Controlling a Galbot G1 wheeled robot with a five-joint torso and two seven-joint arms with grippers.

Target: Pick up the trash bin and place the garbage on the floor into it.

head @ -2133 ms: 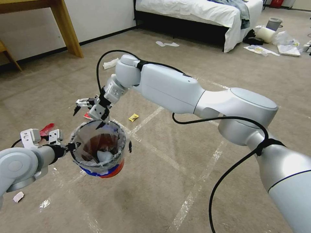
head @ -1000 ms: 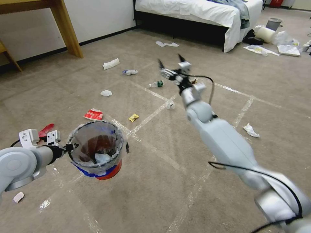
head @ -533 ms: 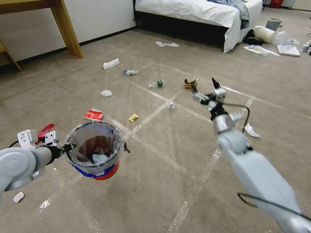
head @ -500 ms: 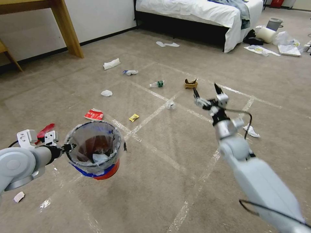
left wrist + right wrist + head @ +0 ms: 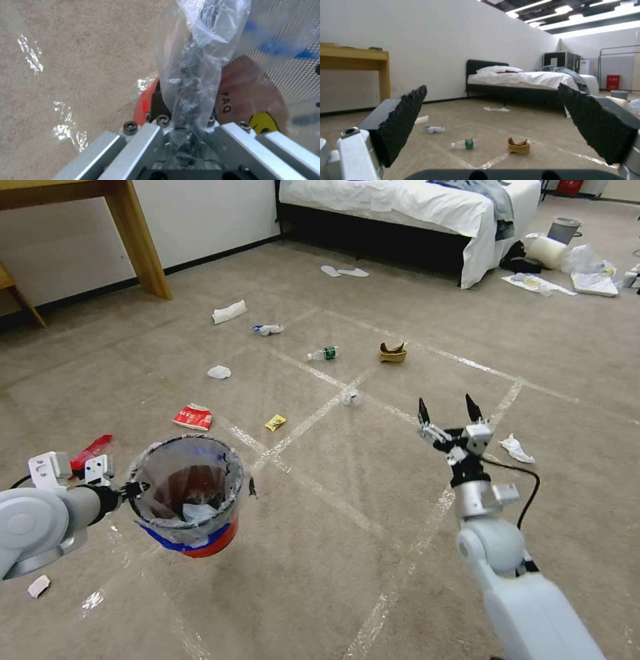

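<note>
Right gripper (image 5: 449, 411) has drawn back; trash bin (image 5: 185, 501) stays upright.

The trash bin (image 5: 185, 493) hangs left above the floor (image 5: 320, 553); garbage (image 5: 193, 417) lies scattered beyond (bed (image 5: 413, 207) farthest back).

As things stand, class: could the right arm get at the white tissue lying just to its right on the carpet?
Probably yes. The right gripper hangs open and empty, the white tissue lies close beside it on bare floor, and nothing stands between them.
</note>
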